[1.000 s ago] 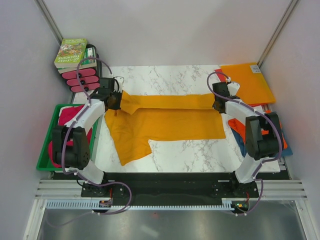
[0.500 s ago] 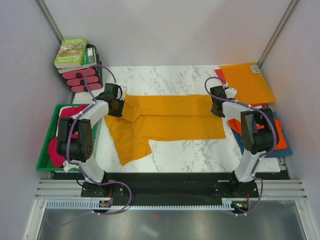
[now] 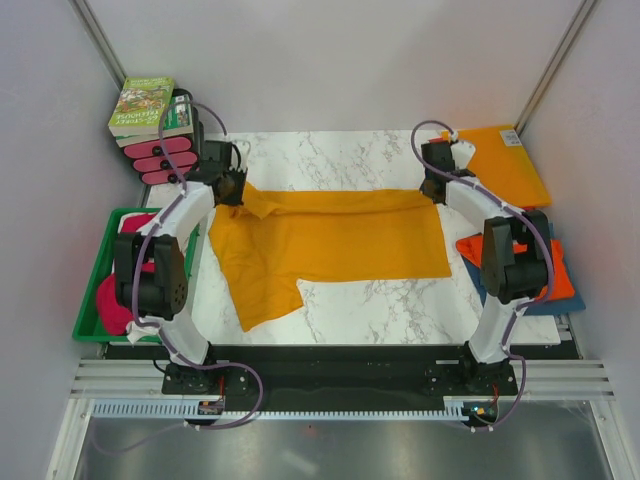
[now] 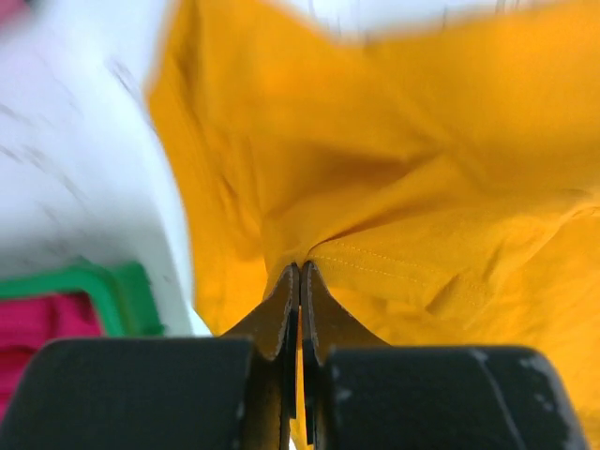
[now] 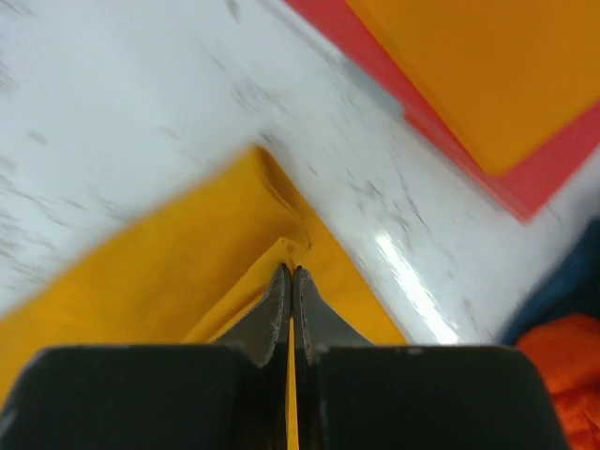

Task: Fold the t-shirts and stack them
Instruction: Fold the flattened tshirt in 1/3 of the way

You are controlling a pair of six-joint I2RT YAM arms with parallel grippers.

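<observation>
Left gripper (image 4: 300,274): clamped on the golden-orange t-shirt (image 3: 330,240), far-left corner.
Right gripper (image 5: 290,274): apparently pinching its far-right corner; view blurred.

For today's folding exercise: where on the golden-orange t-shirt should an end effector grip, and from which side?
The far corners of the golden-orange t-shirt, from above: both grippers hold it up there, so the thin edge should lift evenly.

This is a robotics lab test cell. Plain white walls (image 3: 330,60) box in a marble-patterned table (image 3: 340,160), and two robot arms (image 3: 170,240) stand bolted to an aluminium rail (image 3: 110,378) at its near edge.
</observation>
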